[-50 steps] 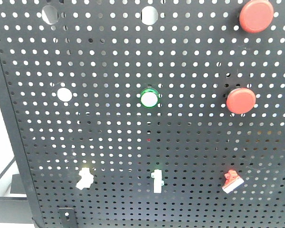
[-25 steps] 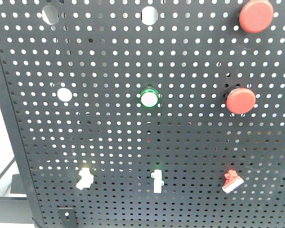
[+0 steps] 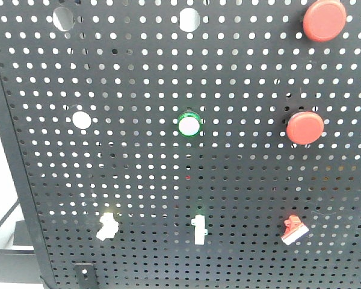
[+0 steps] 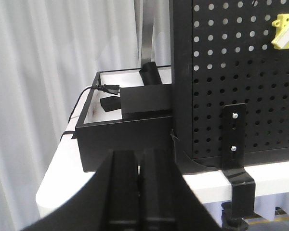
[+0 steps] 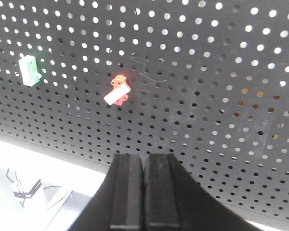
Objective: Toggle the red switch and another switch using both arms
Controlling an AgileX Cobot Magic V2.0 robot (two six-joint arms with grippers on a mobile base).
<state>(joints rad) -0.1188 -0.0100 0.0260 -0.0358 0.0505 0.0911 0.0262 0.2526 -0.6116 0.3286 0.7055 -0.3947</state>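
- Front view only: whole black pegboard (image 3: 144, 168) with 2 round red buttons (image 3: 324, 20) up on its right side, a white button with a green ring (image 3: 189, 124) at the middle, and 3 small levers along the bottom row; neither claw visible there.
- Bottom row, front view: pale yellow-white switch (image 3: 107, 224) at left, white switch with a green edge (image 3: 199, 229) at middle, red switch (image 3: 294, 230) with a white tip at right.
- Left wrist view only: left claw (image 4: 139, 192) low in frame, fingers pressed together on nothing, well apart from the yellow-white switch (image 4: 284, 31) seen at the upper right corner.
- Same view only: black box (image 4: 120, 127) on a white table (image 4: 62, 183) beside the board edge, a cable (image 4: 94, 89) plugged in, a black bracket (image 4: 237, 144) with 2 screws clamping the board, pale curtains (image 4: 48, 62) behind.
- Right wrist view only: right claw (image 5: 143, 192) pressed together and empty, below the red switch (image 5: 118, 91) and apart from it; green-edged switch (image 5: 30, 70) further left.
- No readable writing or brand marks in any view.
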